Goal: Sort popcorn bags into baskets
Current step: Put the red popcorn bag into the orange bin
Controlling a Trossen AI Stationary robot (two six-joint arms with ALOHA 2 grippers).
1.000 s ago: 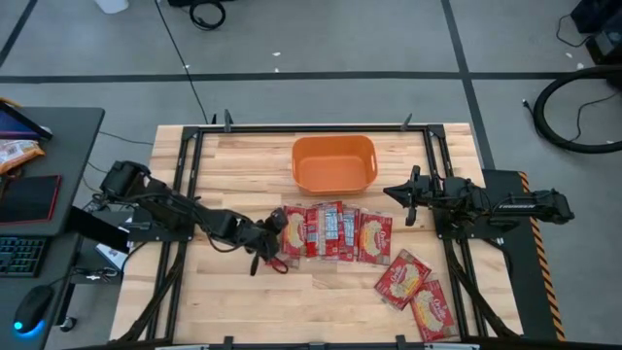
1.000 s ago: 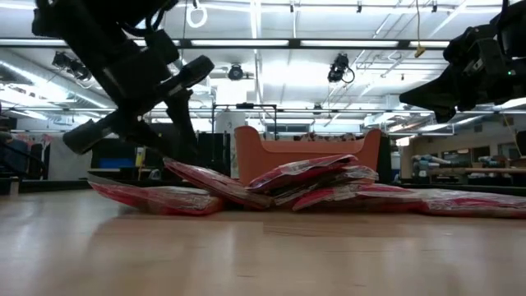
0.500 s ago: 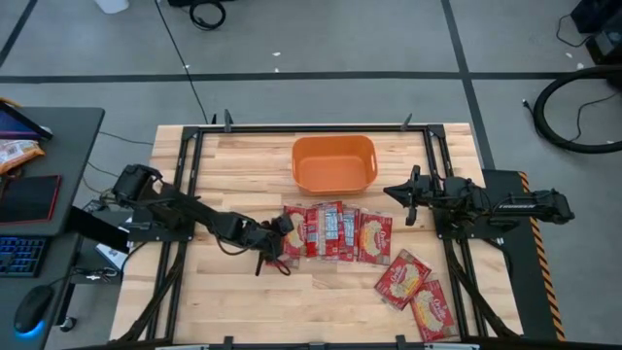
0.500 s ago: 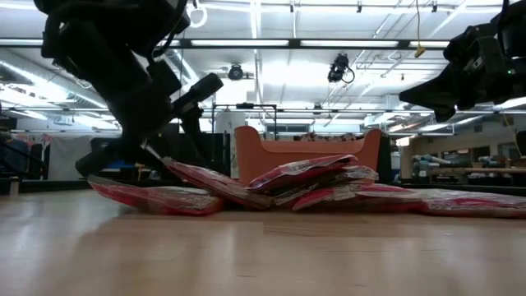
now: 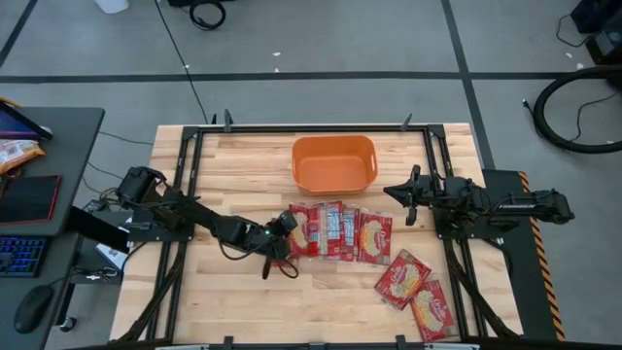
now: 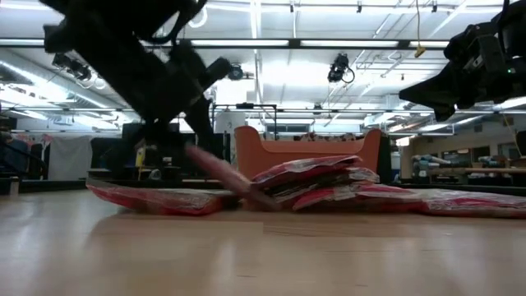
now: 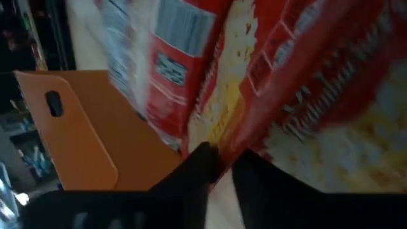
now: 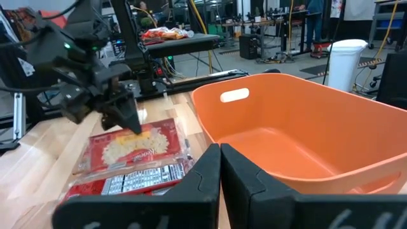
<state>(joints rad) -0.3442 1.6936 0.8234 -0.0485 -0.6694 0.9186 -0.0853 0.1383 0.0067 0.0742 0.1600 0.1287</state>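
Observation:
Several red popcorn bags (image 5: pixel 335 231) lie overlapping in a row at mid-table. Two more (image 5: pixel 413 290) lie toward the near right corner, and another (image 6: pixel 156 197) lies flat at the row's left end. The orange basket (image 5: pixel 333 162) stands behind the row, near the far edge. My left gripper (image 5: pixel 285 226) is at the row's left end, shut on the leftmost overlapping bag (image 6: pixel 222 171). My right gripper (image 5: pixel 394 192) hangs shut above the table, to the right of the basket, touching nothing. My left gripper pinches the left edge (image 7: pixel 232 149) of the leftmost overlapping bag between its two fingers (image 7: pixel 200 168). It comes slanting down from the table's left. That edge (image 6: pixel 197 154) is tilted up off the table, while the bag's other end stays among the overlapping bags.
A dark metal frame (image 5: pixel 194 146) runs around the wooden tabletop. Bare wood shows in front of the row and left of the basket. A desk with a keyboard (image 5: pixel 19 255) stands beyond the table's left edge.
My left gripper has moved toward the table's right, in against the left end of the row. The left edge of the leftmost overlapping bag now sits slightly higher than before. The right arm has kept still.

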